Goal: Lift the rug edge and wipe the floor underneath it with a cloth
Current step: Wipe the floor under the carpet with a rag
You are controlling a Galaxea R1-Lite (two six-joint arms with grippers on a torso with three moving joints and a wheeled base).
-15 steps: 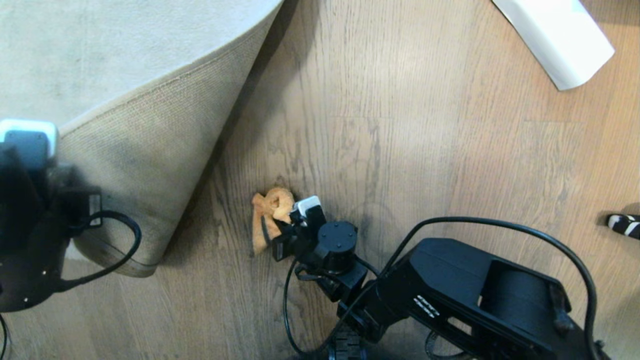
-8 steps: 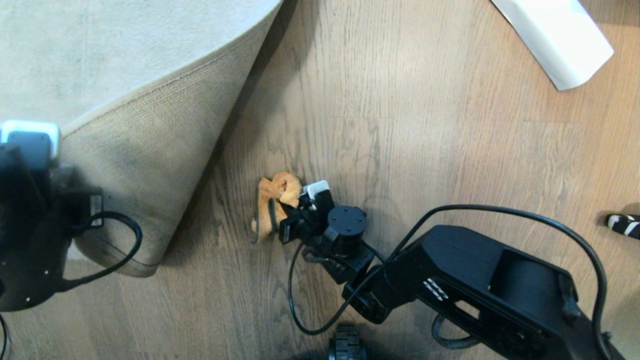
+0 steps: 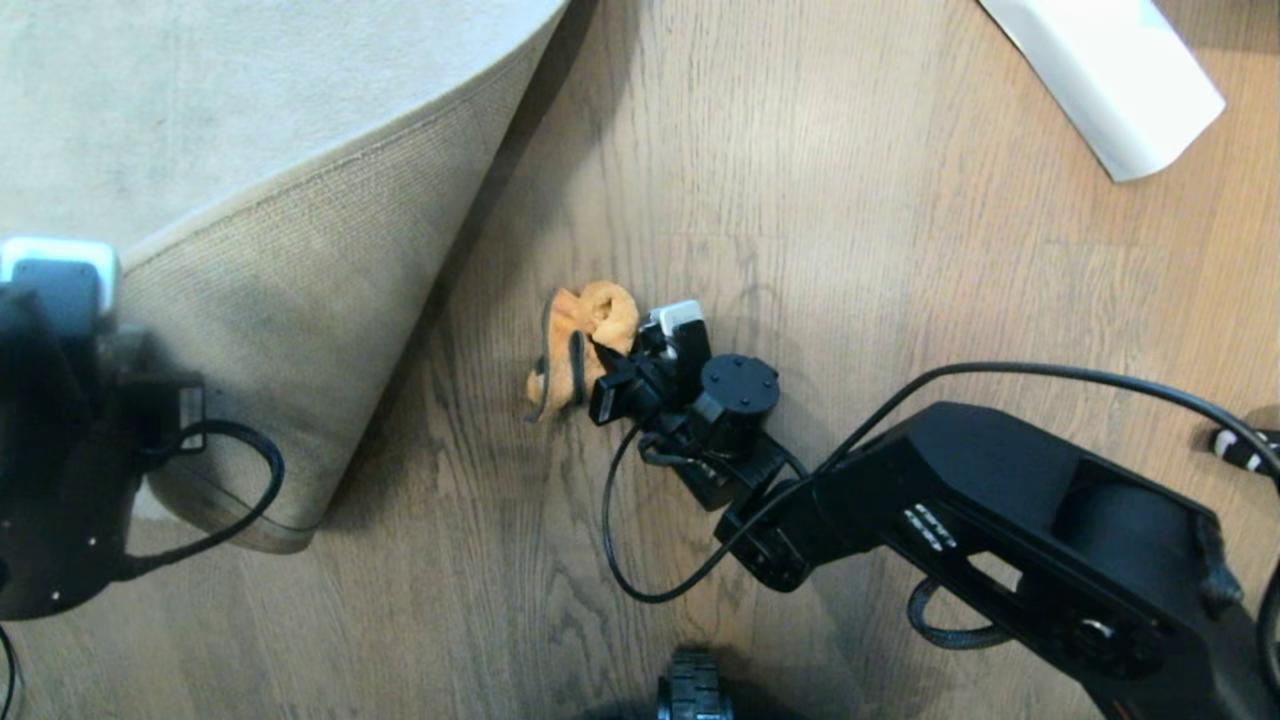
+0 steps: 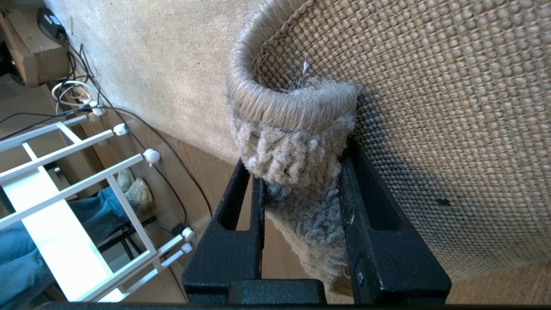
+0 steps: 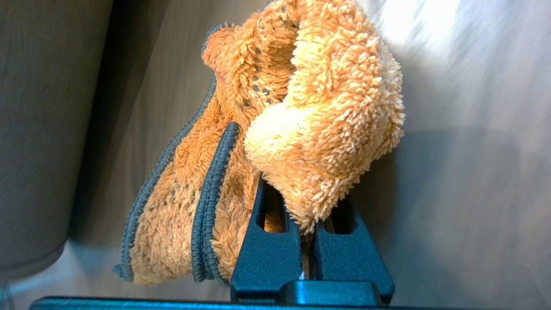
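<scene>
Sliding toward twelve o'clock, our right gripper point(image 3: 608, 372) pinches the soft, light cloth point(image 3: 585, 345) on the floor point(image 3: 850, 250); our left gripper point(image 4: 301, 202) clamps the stiff rug edge point(image 4: 297, 142) up at nine o'clock.

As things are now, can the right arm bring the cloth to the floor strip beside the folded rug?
Probably yes. The right end effector holds the cloth, bare floor lies between, and the left end effector pinches the rug edge folded back.
</scene>
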